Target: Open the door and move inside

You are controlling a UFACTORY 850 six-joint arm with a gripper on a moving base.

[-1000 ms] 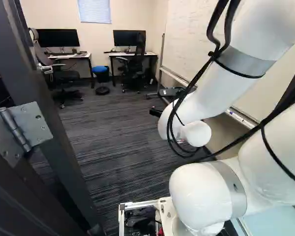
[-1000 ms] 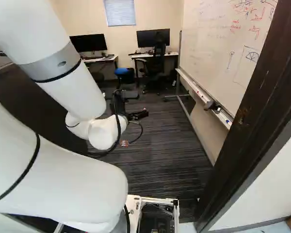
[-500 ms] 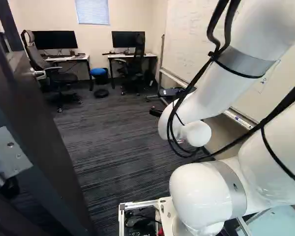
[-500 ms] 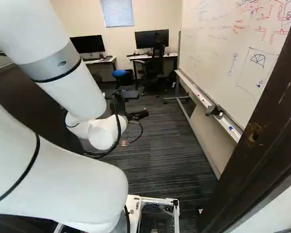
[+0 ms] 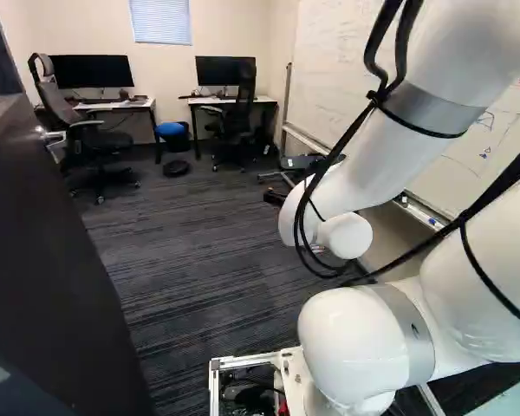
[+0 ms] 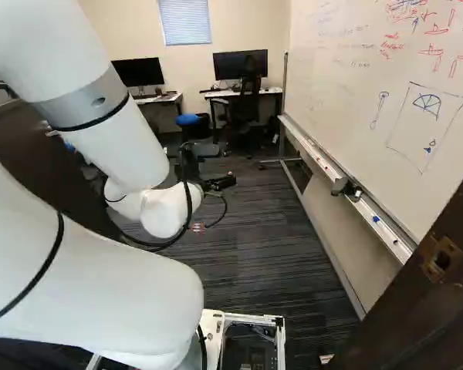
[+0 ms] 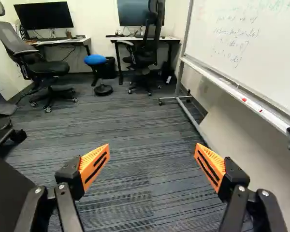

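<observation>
Left base view shows the door (image 5: 61,286) standing open along the frame's lower left, outside the fingers (image 7: 94,166), to their left. Near centre in the right base view, the gripper (image 6: 215,203) spreads them wide, carpet (image 7: 147,130) showing between.

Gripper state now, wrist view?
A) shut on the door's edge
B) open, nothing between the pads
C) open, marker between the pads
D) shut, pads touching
B: the gripper is open, its orange pads wide apart with only carpet showing beyond the gap.
</observation>
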